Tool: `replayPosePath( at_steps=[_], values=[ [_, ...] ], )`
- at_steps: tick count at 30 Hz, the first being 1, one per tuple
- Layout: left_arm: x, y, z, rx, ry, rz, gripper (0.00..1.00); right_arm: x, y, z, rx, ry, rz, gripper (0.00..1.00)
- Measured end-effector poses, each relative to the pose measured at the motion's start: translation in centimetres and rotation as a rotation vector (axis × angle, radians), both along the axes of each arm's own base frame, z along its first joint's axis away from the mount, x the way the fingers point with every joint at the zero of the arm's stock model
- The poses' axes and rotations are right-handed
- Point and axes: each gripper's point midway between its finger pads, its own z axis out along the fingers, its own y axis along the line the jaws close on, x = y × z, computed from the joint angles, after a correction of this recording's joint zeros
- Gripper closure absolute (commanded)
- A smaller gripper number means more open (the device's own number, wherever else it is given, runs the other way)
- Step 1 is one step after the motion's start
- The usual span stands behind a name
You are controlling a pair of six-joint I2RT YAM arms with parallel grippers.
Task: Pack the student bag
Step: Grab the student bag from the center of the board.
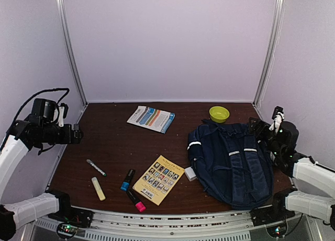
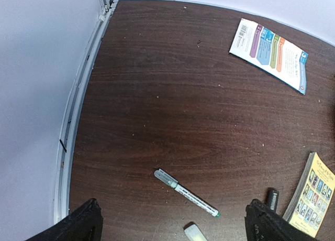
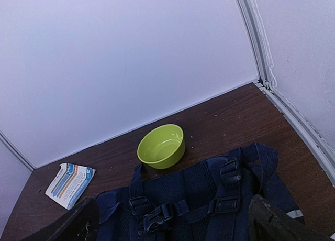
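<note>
My left gripper (image 2: 175, 223) hangs over the left side of the table (image 2: 157, 94) with its fingers spread wide and nothing between them. A white pen (image 2: 186, 193) lies below it. My right gripper (image 3: 175, 222) is spread just as wide and empty, raised over the top end of the student bag (image 1: 233, 162). The bag lies flat on the table's right half (straps facing up). A green bowl (image 3: 161, 145) sits just beyond it, and a white eraser (image 1: 190, 173) lies beside its left edge.
</note>
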Motion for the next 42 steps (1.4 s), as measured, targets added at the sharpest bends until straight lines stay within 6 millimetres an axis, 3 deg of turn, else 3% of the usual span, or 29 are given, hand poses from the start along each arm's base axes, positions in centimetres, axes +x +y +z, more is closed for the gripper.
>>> replayPosePath(
  at_steps=[13, 19, 25, 32, 35, 42],
  values=[
    [-0.1, 0.0, 0.4, -0.003, -0.017, -0.001, 0.03, -0.4, 0.7, 0.8, -0.025, -0.003, 0.016, 0.00],
    [-0.3, 0.0, 0.7, -0.005, -0.032, 0.000, 0.04, -0.7, 4.9, 2.0, -0.120, 0.062, 0.118, 0.00],
    [-0.3, 0.1, 0.7, -0.003, -0.032, 0.002, 0.05, -2.8, 8.0, 1.2, -0.210, 0.153, 0.218, 0.00],
    [-0.2, 0.2, 0.7, 0.003, -0.031, 0.008, 0.06, -6.3, 12.9, 2.0, -0.315, 0.250, 0.389, 0.00],
    [-0.2, 0.3, 0.7, 0.005, -0.031, 0.012, 0.07, -8.0, 14.9, 1.1, -0.376, 0.323, 0.457, 0.01],
    [-0.2, 0.5, 0.7, 0.009, -0.032, 0.021, 0.07, -10.6, 17.4, -1.8, -0.518, 0.506, 0.507, 0.02]
  ],
)
